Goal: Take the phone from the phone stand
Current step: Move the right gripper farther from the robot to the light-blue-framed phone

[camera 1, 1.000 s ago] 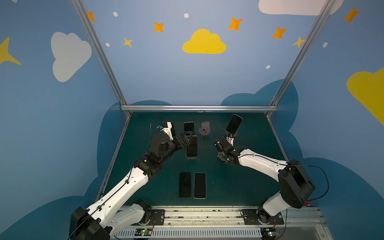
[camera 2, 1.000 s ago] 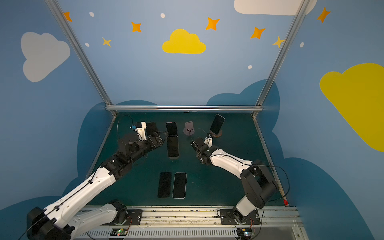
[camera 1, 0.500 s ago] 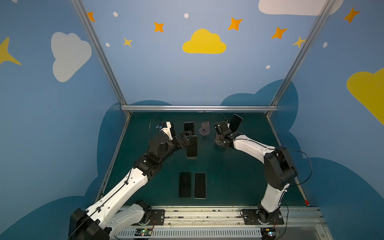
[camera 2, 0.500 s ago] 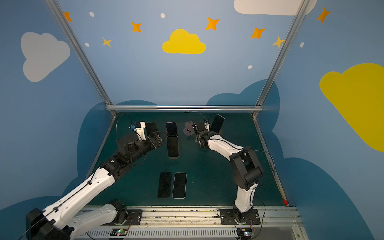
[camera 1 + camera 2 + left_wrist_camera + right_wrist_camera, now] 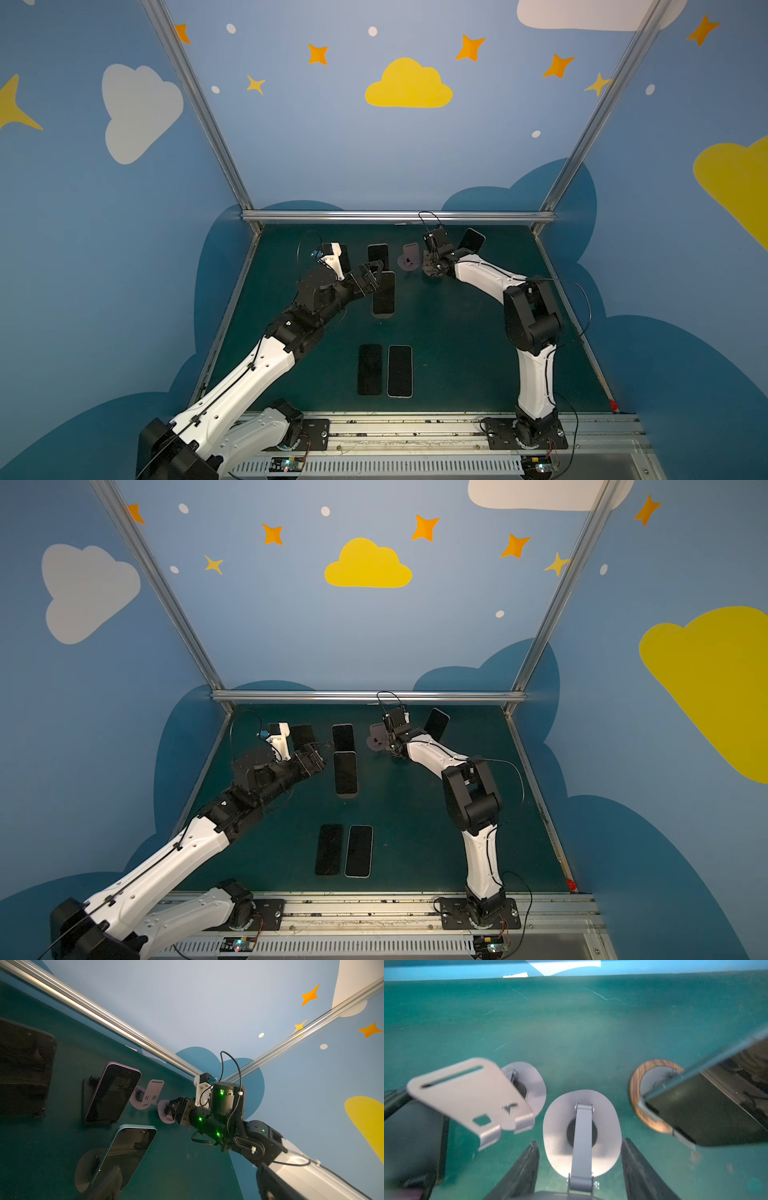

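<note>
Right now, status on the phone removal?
Left tool open beside blue-framed phone on dark round stand. Right tool open around empty grey metal stand. Nothing blocking.

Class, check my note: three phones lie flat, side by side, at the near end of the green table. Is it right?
Not quite: the count is wrong. Two phones lie flat, side by side, at the near end of the green table: an all-black phone and a light-rimmed phone. Both top views show it.
</note>
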